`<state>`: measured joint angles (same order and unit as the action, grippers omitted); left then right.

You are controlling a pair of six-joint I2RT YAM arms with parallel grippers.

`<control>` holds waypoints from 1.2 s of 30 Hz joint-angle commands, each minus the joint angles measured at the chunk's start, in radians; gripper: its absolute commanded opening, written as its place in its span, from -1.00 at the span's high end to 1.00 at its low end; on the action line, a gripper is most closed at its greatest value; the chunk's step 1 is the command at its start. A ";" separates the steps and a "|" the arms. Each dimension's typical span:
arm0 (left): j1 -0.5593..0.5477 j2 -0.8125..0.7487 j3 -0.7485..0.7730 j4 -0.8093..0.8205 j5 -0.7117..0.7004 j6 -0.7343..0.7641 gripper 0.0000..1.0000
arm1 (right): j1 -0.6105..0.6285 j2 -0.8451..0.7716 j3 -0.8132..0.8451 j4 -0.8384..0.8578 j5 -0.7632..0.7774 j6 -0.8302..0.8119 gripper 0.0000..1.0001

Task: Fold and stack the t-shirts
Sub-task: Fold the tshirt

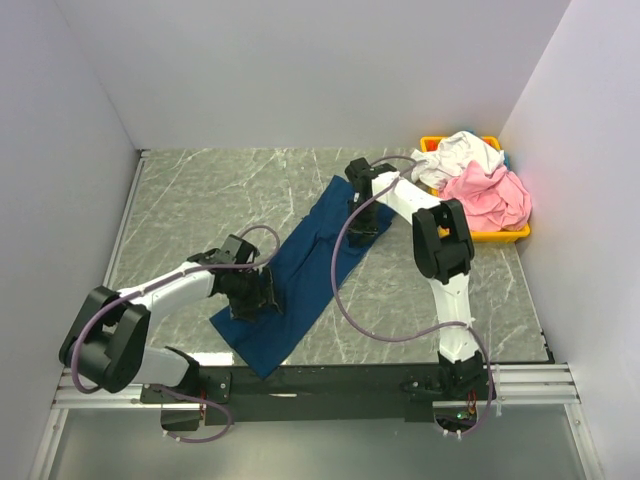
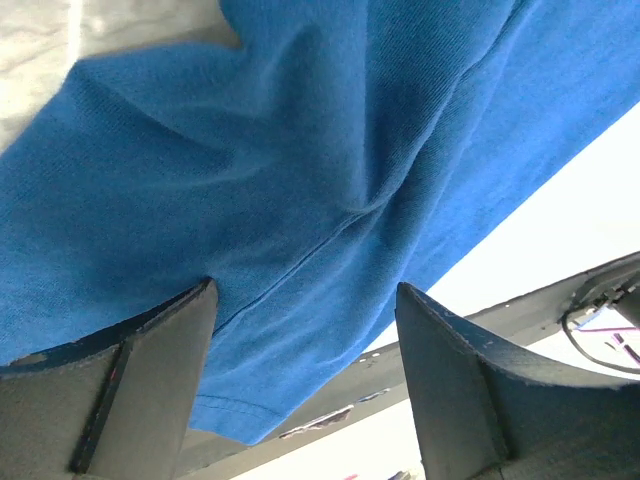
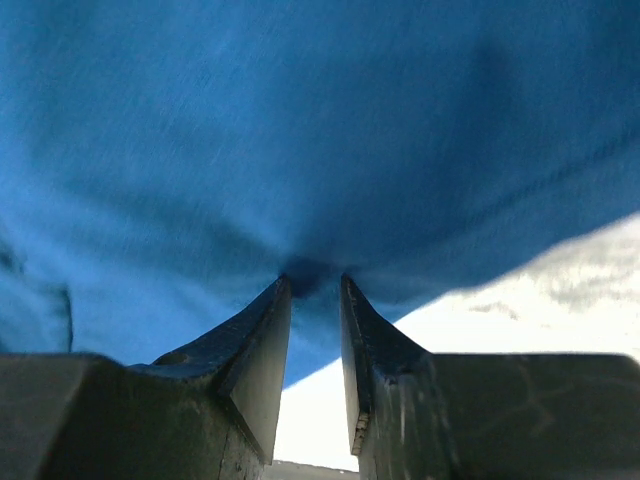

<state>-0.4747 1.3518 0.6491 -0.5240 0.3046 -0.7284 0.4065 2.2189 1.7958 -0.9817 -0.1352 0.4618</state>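
The blue shirt lies on the table, soft and floppy, so we grab its ends. Our right claw pinches the far end; our left claw hangs wide.

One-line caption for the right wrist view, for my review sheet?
Right gripper pinches a fold of the navy t-shirt between nearly closed fingertips, marbled table showing beyond the cloth's edge.

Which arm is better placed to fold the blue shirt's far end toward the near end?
Right. The right hand pinches the shirt's far end; the left hand hangs open over the near end, gripping nothing.
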 commanded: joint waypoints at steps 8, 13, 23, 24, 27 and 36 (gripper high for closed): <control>-0.004 0.124 0.069 0.064 -0.036 0.009 -0.60 | -0.015 0.177 0.252 -0.075 0.088 0.035 0.33; -0.004 0.171 0.127 0.055 -0.050 0.021 -0.60 | -0.040 0.274 0.407 -0.126 0.075 0.047 0.33; -0.004 0.118 0.089 0.038 -0.050 -0.008 -0.61 | -0.066 0.326 0.487 -0.120 0.040 0.057 0.32; -0.005 0.103 0.069 0.038 -0.042 -0.022 -0.61 | -0.066 0.326 0.488 -0.120 0.039 0.057 0.33; -0.008 0.032 0.035 0.027 -0.039 -0.045 -0.61 | -0.067 0.326 0.494 -0.118 0.033 0.060 0.33; -0.021 -0.134 -0.112 0.033 0.016 -0.157 -0.61 | -0.066 0.311 0.497 -0.094 0.013 0.077 0.32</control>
<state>-0.4854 1.2518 0.5793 -0.4953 0.2928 -0.8356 0.3485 2.5160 2.2864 -1.1389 -0.1337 0.5270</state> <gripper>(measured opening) 0.807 0.339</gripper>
